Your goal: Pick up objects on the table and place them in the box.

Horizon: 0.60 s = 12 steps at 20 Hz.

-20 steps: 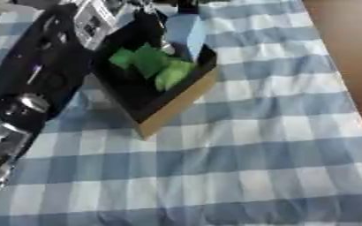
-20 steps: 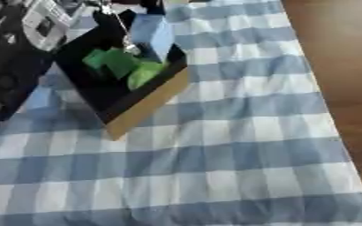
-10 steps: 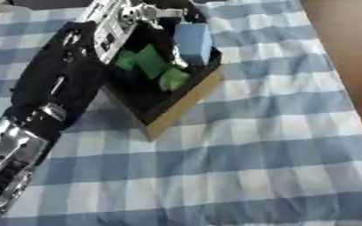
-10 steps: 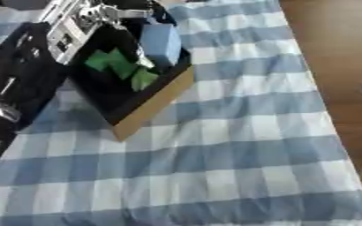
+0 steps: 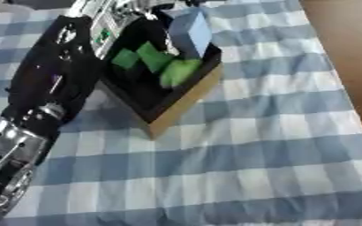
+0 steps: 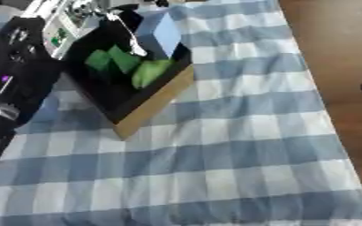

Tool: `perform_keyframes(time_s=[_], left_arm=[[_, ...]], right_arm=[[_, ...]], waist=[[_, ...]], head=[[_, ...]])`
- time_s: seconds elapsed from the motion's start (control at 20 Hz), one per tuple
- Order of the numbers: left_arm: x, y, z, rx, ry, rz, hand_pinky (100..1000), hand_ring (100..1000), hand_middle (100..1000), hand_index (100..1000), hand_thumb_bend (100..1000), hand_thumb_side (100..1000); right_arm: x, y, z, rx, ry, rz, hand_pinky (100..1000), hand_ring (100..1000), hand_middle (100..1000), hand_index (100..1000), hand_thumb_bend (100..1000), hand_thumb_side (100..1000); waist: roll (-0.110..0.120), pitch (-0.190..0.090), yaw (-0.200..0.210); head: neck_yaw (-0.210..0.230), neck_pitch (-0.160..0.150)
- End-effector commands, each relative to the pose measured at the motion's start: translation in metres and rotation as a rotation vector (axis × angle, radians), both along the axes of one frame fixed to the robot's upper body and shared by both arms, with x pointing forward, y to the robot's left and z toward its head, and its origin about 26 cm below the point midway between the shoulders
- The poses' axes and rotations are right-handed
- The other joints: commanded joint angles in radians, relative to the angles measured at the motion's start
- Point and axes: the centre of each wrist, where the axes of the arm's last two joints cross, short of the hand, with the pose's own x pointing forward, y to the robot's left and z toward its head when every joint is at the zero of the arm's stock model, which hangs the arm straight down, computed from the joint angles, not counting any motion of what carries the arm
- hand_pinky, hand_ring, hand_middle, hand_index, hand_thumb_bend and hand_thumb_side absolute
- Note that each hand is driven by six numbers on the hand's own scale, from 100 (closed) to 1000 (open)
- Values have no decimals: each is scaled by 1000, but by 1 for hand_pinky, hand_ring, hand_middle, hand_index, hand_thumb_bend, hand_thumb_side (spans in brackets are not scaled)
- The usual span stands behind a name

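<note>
A: What is sitting on the desk (image 5: 277, 132)?

B: One box (image 5: 182, 95), open at the top, with a black inside and tan outer walls. It is lying askew on a blue-and-white checked cloth (image 6: 238, 145) that is covering the desk.

A: How many things are lying in the box?

B: Four are showing. Two green blocks (image 5: 141, 56) are lying side by side near the middle, one rounded green thing (image 5: 178, 73) is lying just beside them toward the near wall, and one blue block (image 5: 192, 33) is standing tilted at the far corner, leaning against the rim.

A: Which hand is working?

B: The left arm (image 5: 45, 84) is coming in from the left side and reaching along the box's left wall. The left hand (image 5: 130, 9) is hanging over the far end of the box, just beside the blue block. Whether its fingers are open or closed, and whether they are touching the block, cannot be told.

A: And the right hand?

B: Only its dark fingertips are showing, at the right edge of the right eye view.

A: Anything beyond the desk?

B: Brown floor (image 6: 331, 53) is running along the right edge.
</note>
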Motion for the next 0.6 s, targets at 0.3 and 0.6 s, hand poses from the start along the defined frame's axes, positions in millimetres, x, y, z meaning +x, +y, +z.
perform_keyframes(time_s=[0.3, 0.6], left_arm=[[-2, 3, 15, 52, -71, 48, 993, 984, 878, 955, 706, 226], [-8, 7, 27, -73, -108, 13, 971, 954, 834, 926, 565, 365]], right_arm=[[-2, -2, 8, -8, -19, -2, 959, 1000, 451, 966, 100, 549], [-3, -2, 7, -10, -17, -6, 960, 1000, 449, 967, 100, 548]], waist=[[-6, -20, 0], [-7, -19, 0]], head=[[-5, -3], [-9, 0]])
